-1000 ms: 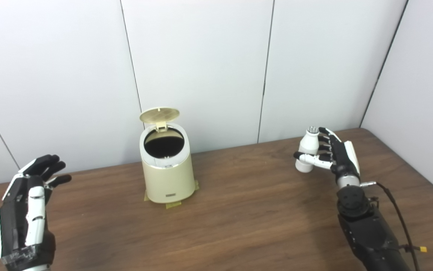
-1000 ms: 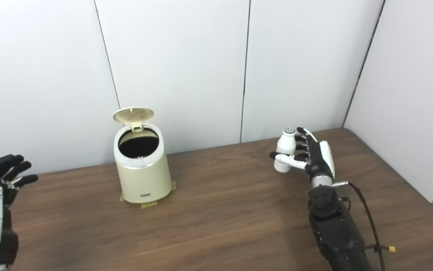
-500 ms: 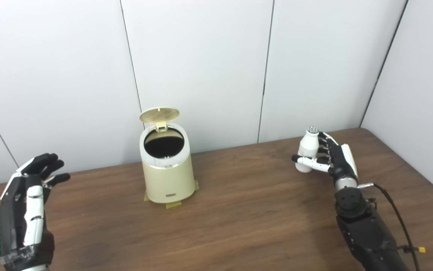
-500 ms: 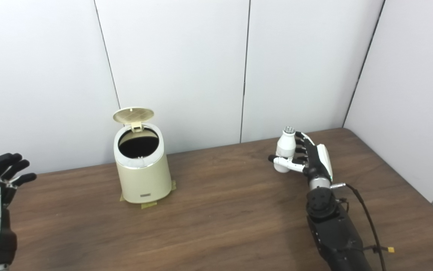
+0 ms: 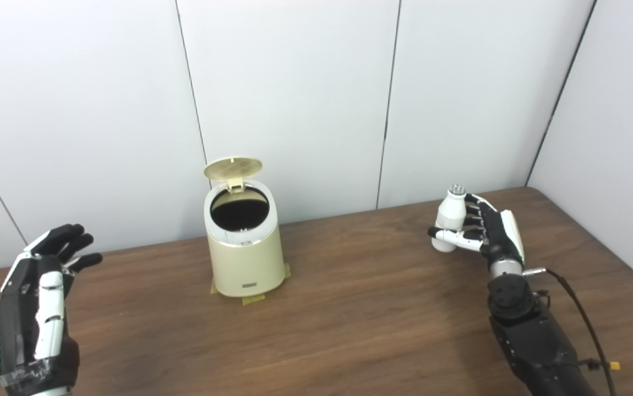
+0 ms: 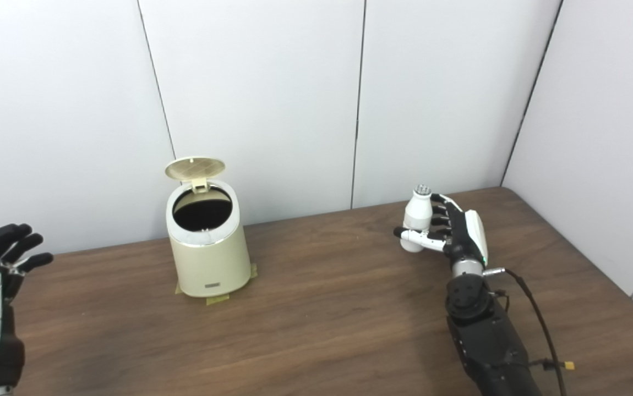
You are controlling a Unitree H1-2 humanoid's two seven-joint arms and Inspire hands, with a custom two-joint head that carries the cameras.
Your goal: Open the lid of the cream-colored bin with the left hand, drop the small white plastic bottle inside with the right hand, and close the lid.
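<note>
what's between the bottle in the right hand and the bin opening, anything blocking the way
Nothing visible. The right hand is wrapped around the bottle, and only bare table lies between it and the bin. The lid stands tilted back, so the opening is clear. The left hand waits far off.

The bin (image 5: 245,242) stands in the middle of the frame on the table (image 5: 360,308), and its lid (image 5: 233,168) is up at the back, so the top hole is open to me from the front and the right. Between my right hand (image 5: 487,234) with the bottle (image 5: 449,219) and the bin there is only bare table. My left hand (image 5: 33,308) is far off at the lower left. The wall (image 5: 294,99) is close behind the bin.
</note>
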